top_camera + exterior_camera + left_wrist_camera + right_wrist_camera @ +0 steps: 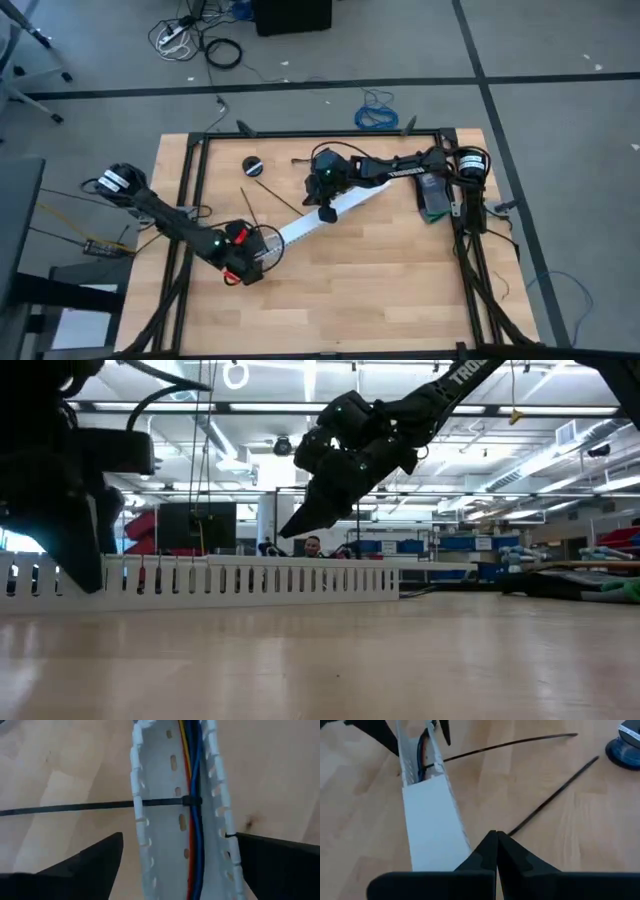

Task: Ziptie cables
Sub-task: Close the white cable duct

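In the high view, the left arm is being extended from the left edge of the frame toward lower centre, and the left gripper (pixel 243 262) is being held low over the near end of the white slotted strip (pixel 322 215). In its wrist view, the jaws are being kept apart, one dark finger (pixel 95 862) on each side of the strip. The cables (pixel 192 795) are being carried inside the channel, at the top centre of that picture, and are being crossed by a black ziptie (pixel 75 807) whose tail is being trailed toward the left edge.

The right arm is being reached from the upper right toward the frame's centre, with the right gripper (pixel 327 211) held above the strip's covered part. Its jaws are being held together, fingertips (pixel 496 851) touching. One loose black ziptie is lying on the table (pixel 400 270) beside it.
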Tool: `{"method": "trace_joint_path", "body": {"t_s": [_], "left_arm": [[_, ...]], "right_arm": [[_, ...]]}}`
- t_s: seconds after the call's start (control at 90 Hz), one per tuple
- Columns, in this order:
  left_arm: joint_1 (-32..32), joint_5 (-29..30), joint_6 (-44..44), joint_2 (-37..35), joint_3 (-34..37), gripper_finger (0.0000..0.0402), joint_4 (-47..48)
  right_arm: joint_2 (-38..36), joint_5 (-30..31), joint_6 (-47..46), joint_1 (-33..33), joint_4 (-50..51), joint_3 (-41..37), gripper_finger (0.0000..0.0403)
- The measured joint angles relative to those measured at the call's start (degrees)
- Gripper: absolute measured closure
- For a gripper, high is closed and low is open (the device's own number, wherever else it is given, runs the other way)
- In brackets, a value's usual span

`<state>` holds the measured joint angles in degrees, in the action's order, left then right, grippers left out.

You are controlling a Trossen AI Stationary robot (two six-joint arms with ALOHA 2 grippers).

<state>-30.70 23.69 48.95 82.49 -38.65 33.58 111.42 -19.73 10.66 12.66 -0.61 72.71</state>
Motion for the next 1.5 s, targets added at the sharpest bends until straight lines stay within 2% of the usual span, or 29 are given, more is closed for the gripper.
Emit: {"method": "trace_joint_path", "body": {"t_s": [0.144, 0.422, 0.589, 0.744, 1.2, 1.356, 1.5], "left_arm": [[0.0, 0.9, -0.6, 2.3, 0.0, 0.0064, -0.6], [0.0, 1.9, -0.6, 3.8, -0.1, 0.0121, -1.5], [0.0, 2.2, -0.6, 3.9, -0.1, 0.0139, -1.5], [0.0, 2.3, -0.6, 3.9, 0.0, 0.0141, -1.9], [0.3, 2.3, -0.7, 3.9, 0.0, 0.0142, -2.0], [0.4, 2.2, -0.7, 3.9, 0.0, 0.0142, -2.1], [0.4, 2.2, -0.7, 3.9, 0.0, 0.0142, -2.2]], "right_arm": [[0.0, 0.0, -0.2, -0.6, -0.9, 0.0, 0.0403], [0.0, 0.0, -1.1, -2.1, -2.4, 0.0, 0.0403], [2.4, -1.0, -1.8, -3.0, -4.0, 0.0, 0.0403], [5.0, -1.4, -3.0, -3.0, -4.6, 0.2, 0.0403], [4.8, -1.6, -2.9, -2.9, -7.8, 0.2, 0.0403], [4.2, -6.4, -3.0, -3.0, -7.0, 0.2, 0.0403], [4.2, -6.9, -3.0, -3.3, -4.2, 0.2, 0.0403]]}}
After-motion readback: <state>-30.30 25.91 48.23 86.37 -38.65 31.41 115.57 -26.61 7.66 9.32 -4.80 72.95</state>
